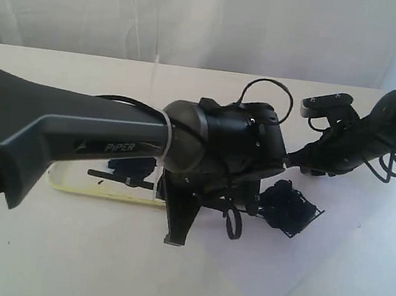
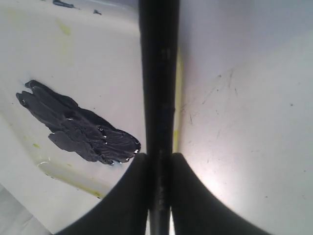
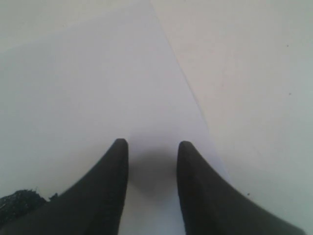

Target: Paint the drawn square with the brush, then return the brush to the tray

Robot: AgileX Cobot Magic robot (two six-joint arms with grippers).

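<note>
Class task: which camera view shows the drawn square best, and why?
The exterior view: the drawn square appears nearly whole, smeared with dark paint, on the white paper. The right wrist view catches only a dark patch at the edge, probably its corner. The left wrist view misses it.

My left arm [image 1: 75,139] and the brush [image 2: 159,98] hang over the tray [image 1: 104,193], crowding it. Bare paper [image 3: 98,73] lies open beneath my right gripper [image 3: 149,144].

Robot lab bench: bare white tabletop [image 1: 59,261], white curtain backdrop [image 1: 93,3], Piper-branded robotic arm [image 1: 54,129].
</note>
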